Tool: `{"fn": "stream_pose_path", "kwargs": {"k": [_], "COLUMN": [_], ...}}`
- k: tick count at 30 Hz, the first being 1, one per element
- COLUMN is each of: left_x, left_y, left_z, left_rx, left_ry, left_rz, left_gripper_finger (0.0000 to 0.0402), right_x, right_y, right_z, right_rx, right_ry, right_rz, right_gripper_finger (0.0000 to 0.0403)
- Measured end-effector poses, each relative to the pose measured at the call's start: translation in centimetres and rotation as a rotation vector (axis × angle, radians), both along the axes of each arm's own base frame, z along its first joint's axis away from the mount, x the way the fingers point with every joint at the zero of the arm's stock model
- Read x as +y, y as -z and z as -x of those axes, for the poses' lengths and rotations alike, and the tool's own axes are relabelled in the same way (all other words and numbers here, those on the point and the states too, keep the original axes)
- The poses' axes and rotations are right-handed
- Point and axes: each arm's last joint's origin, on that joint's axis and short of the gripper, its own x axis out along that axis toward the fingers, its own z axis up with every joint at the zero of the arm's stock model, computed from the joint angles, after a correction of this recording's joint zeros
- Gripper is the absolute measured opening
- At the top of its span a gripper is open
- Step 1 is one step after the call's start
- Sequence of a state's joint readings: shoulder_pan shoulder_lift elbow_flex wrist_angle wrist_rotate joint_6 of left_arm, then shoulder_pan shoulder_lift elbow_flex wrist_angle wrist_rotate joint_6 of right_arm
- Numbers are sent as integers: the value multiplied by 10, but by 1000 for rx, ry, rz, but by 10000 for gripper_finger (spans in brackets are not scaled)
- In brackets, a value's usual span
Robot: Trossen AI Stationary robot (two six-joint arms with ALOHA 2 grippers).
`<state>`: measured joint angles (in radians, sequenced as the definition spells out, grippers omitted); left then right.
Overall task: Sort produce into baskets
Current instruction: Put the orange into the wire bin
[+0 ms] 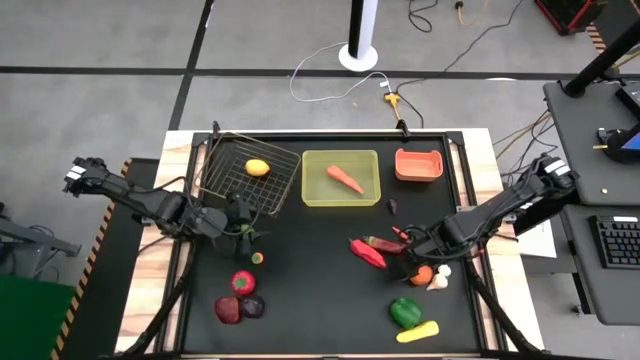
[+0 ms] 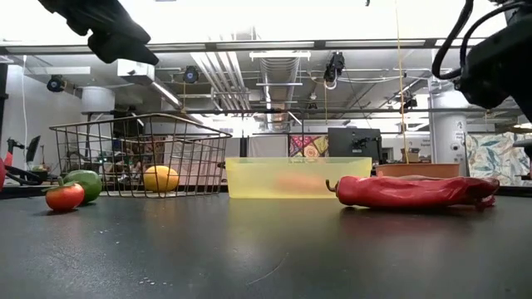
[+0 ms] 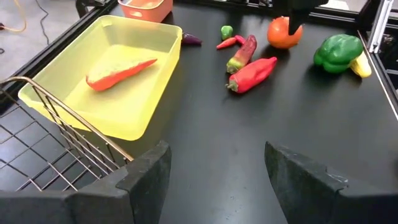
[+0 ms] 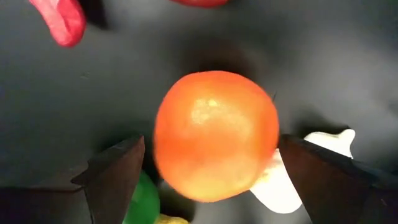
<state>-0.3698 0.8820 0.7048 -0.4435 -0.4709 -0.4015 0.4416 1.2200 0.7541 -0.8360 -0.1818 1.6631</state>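
My right gripper (image 1: 415,263) is open and points down over an orange round fruit (image 4: 214,134) that lies on the black table near the right edge. One finger stands on each side of the fruit, and I see no touch. A white garlic (image 4: 292,177) lies beside the fruit. My left gripper (image 3: 214,168) is open and empty, high over the table beside the wire basket (image 1: 248,172), which holds a yellow lemon (image 1: 258,167). An orange carrot (image 1: 345,179) lies in the yellow-green tray (image 1: 312,195). The salmon bin (image 1: 418,176) stands at the far right.
A red pepper (image 1: 368,253) and a chili (image 1: 385,242) lie left of my right gripper. A green pepper (image 1: 405,312) and a yellow piece (image 1: 417,331) lie near the front edge. A tomato (image 1: 242,282), a beet (image 1: 252,306) and a small lime (image 1: 257,257) lie front left.
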Motion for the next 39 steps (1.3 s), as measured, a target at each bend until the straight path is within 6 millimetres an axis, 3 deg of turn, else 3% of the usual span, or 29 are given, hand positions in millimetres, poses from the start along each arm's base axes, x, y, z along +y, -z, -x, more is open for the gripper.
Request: {"fn": "stream_pose_path", "kwargs": {"k": [13, 22, 32, 39], "left_x": [1, 1, 1, 1], "left_y": [0, 0, 0, 0], "left_z": [0, 0, 0, 0], "left_rx": [-4, -5, -4, -4], "left_ry": [-13, -13, -13, -13], "left_rz": [-17, -17, -17, -17], "left_gripper_finger": [240, 240, 240, 240], "right_x": [4, 3, 4, 6], "right_y": [20, 16, 14, -5], "right_z": [-8, -9, -9, -15], "right_rx": [40, 3, -7, -93], "right_ry": [-60, -61, -83, -111], "right_rz": [31, 42, 33, 15], "right_gripper_finger": [366, 361, 289, 299]}}
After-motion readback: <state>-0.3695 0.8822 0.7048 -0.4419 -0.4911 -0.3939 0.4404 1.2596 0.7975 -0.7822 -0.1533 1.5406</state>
